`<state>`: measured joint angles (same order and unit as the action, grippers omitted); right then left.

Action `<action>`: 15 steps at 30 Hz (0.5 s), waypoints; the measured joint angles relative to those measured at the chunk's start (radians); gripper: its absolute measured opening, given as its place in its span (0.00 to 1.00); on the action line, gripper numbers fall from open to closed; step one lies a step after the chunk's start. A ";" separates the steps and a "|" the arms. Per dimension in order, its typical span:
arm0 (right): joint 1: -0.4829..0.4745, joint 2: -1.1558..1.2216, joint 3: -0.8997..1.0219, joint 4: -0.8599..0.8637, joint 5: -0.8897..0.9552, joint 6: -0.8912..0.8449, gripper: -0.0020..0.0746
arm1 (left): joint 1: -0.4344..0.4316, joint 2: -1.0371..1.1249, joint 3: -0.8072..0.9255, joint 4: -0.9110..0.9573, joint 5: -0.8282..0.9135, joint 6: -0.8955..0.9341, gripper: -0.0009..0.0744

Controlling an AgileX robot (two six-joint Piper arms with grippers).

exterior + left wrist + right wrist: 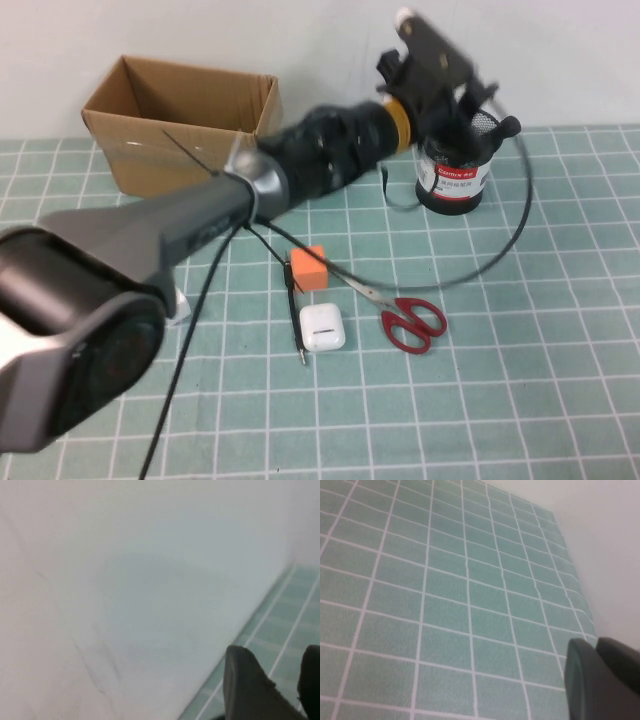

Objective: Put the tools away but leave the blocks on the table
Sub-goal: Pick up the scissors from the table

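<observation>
The left arm [200,225] is reaching from the near left corner toward two o'clock, stretched long and high above the table [520,400], its wrist tipped over a black mesh cup [455,165] standing at the far side. The left claw [455,95] is hanging right above the cup's mouth; in the left wrist view its two dark fingers [250,690] are standing apart with a gap between them and nothing in it. The right claw [602,680] is showing only in the right wrist view, its fingers pressed together, sitting over bare green mat.

The scissors [405,315] are lying at about seven o'clock from the cup, near the table's middle. Just beside them at nine o'clock are the white earbud case [322,327], the thin screwdriver [295,315] and the orange block [308,268]. A cardboard box [180,125] is sitting at the far left.
</observation>
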<state>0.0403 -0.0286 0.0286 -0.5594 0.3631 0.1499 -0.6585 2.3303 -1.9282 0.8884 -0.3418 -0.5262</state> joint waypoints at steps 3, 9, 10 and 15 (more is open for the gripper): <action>0.000 0.000 0.000 0.000 0.000 0.000 0.02 | -0.006 -0.066 0.000 0.046 0.058 -0.247 0.26; 0.000 0.000 0.000 0.000 0.000 0.000 0.02 | -0.026 -0.200 0.002 0.469 0.136 -0.766 0.12; 0.000 0.000 0.000 0.000 0.000 0.000 0.02 | -0.028 -0.224 0.004 0.548 0.120 -0.851 0.09; 0.000 0.000 0.000 0.000 0.000 0.000 0.02 | -0.028 -0.323 0.014 0.845 -0.144 -1.147 0.02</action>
<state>0.0403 -0.0286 0.0286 -0.5594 0.3631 0.1499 -0.6864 2.0074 -1.9145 1.7335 -0.4858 -1.6734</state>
